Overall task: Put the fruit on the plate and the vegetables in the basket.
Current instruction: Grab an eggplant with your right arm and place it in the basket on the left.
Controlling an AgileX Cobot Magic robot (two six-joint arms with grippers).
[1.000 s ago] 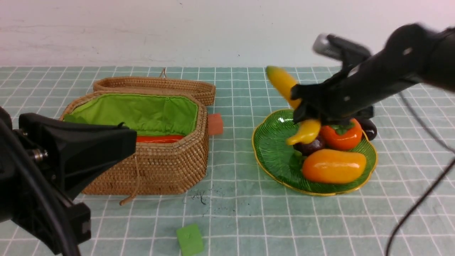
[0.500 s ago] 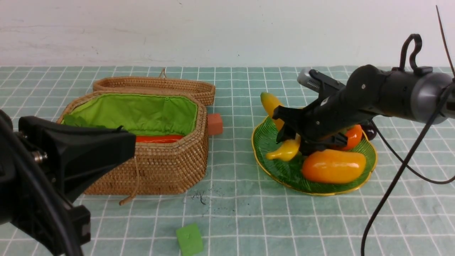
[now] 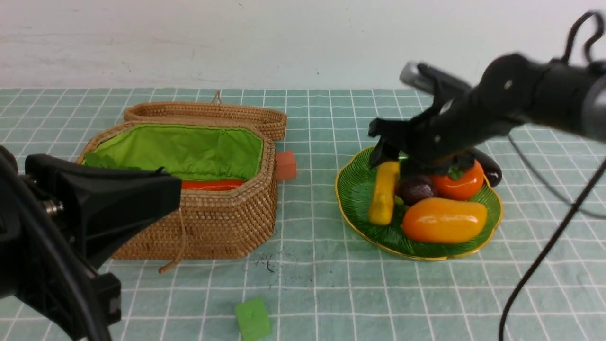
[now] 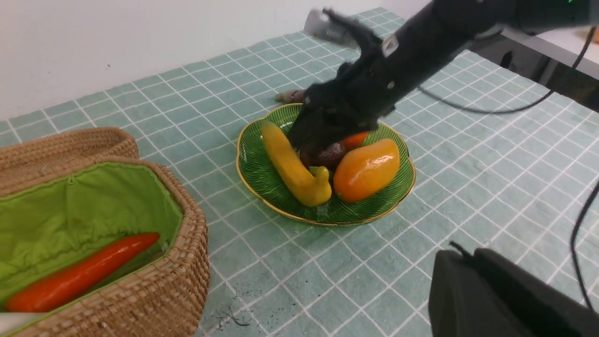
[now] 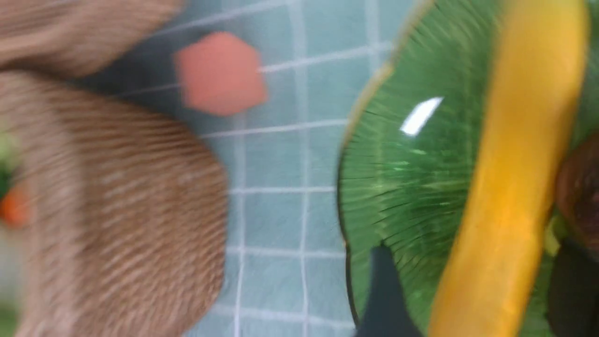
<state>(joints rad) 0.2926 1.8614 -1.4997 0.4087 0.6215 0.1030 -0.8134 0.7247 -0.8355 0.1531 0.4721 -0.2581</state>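
The banana [image 3: 384,192] lies on the green plate [image 3: 352,194] beside the mangosteen [image 3: 415,189], persimmon [image 3: 458,183] and mango [image 3: 444,220]. My right gripper [image 3: 392,154] hangs open just above the banana's far end. In the right wrist view its fingers [image 5: 383,290] stand apart on either side of the banana [image 5: 510,196]. The eggplant [image 3: 490,171] lies on the cloth behind the plate. The carrot [image 3: 213,184] lies in the open basket [image 3: 213,222]. The radish is hidden. My left gripper [image 4: 461,255] is shut and empty near the front.
An orange-red cube [image 3: 286,166] sits between the basket and the plate. A green cube [image 3: 253,318] lies near the front edge. The basket's lid [image 3: 208,116] lies open behind it. A black cable [image 3: 544,265] hangs from the right arm.
The right gripper brought the banana down onto the plate, let it go and lifted a little. The banana now lies flat. The left arm has not moved.
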